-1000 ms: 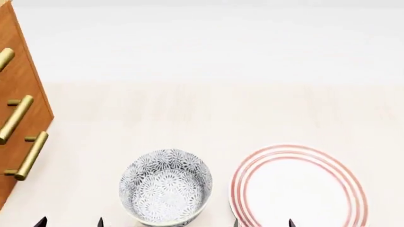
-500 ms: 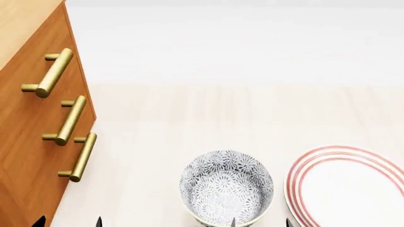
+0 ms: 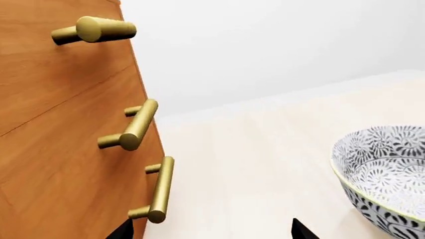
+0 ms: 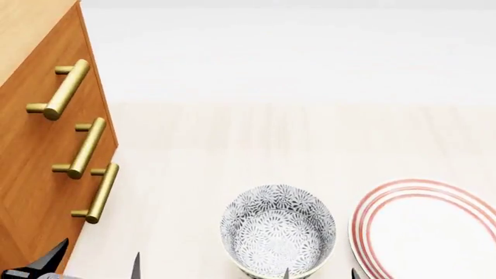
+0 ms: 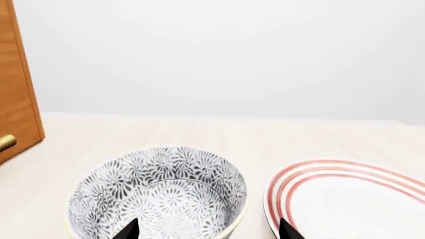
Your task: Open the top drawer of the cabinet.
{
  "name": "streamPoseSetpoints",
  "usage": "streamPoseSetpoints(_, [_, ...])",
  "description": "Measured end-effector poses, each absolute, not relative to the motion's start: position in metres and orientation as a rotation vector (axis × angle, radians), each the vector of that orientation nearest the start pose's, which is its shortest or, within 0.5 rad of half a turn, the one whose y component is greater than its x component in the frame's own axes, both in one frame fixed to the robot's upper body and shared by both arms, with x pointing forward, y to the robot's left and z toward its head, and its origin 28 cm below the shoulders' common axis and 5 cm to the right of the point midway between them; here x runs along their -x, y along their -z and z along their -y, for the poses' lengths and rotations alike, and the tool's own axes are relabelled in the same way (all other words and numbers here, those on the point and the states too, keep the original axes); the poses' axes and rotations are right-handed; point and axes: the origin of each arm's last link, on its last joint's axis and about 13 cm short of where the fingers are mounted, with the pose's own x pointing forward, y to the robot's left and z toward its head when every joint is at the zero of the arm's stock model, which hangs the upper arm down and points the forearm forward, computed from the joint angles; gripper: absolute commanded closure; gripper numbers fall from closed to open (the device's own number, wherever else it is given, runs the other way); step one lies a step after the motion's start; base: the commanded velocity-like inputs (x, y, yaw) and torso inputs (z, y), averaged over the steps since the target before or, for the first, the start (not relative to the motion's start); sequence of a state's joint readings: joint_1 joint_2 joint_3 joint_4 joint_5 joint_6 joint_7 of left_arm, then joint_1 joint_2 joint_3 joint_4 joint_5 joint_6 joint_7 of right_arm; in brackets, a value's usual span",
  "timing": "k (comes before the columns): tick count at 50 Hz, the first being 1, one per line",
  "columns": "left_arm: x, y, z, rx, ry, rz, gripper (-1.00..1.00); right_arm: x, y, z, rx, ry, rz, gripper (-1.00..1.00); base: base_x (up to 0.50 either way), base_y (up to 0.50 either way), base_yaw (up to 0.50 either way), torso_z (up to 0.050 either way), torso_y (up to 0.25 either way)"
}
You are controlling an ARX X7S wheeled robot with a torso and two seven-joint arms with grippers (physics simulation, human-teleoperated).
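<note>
The orange-brown cabinet (image 4: 35,174) stands at the left of the head view with three brass bar handles. The top drawer (image 4: 39,58) carries the uppermost handle (image 4: 66,89); it looks shut. In the left wrist view the cabinet (image 3: 59,124) fills one side, with the top handle (image 3: 99,30) far from the tips. My left gripper (image 4: 97,266) is open and empty, near the cabinet's lower front, close to the lowest handle (image 3: 159,189). My right gripper (image 4: 319,273) is open and empty over the patterned bowl (image 4: 277,229).
A patterned bowl (image 5: 159,191) and a white plate with red rings (image 4: 422,229) sit on the pale wooden table (image 4: 256,139). The plate also shows in the right wrist view (image 5: 352,199). A white wall lies behind.
Between the first two frames the view swung left, bringing the cabinet further in. Since half a second ago my left gripper's tips have risen into the head view near the cabinet.
</note>
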State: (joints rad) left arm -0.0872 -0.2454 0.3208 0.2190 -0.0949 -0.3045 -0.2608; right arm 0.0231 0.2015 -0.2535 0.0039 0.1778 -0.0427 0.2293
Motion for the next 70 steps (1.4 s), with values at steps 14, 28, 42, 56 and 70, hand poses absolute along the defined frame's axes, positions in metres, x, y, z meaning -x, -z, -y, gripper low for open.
streamPoseSetpoints(14, [-0.242,-0.084,-0.187,-0.336,0.057,-0.031,-1.00,-0.210,-0.014,0.095,0.018,-0.016,0.009,-1.00,0.00,0.00,0.00,0.000,0.000])
streamPoseSetpoints(28, [-0.261,-0.111,-0.183,-0.636,0.042,0.019,-1.00,-0.210,-0.013,0.095,0.015,-0.016,0.004,-1.00,0.00,0.00,0.00,0.000,0.000])
streamPoseSetpoints(42, [-0.268,-0.123,-0.184,-0.865,0.030,0.061,-1.00,-0.210,-0.012,0.094,0.014,-0.020,0.001,-1.00,0.00,0.00,0.00,0.000,0.000])
streamPoseSetpoints(56, [-0.272,-0.137,-0.194,-1.073,-0.029,0.114,-1.00,-0.209,-0.012,0.094,0.014,-0.023,-0.001,-1.00,0.00,0.00,0.00,0.000,0.000])
streamPoseSetpoints(70, [-0.274,-0.154,-0.205,-1.195,-0.101,0.143,-1.00,-0.209,-0.011,0.094,0.017,-0.026,-0.002,-1.00,0.00,0.00,0.00,0.000,0.000])
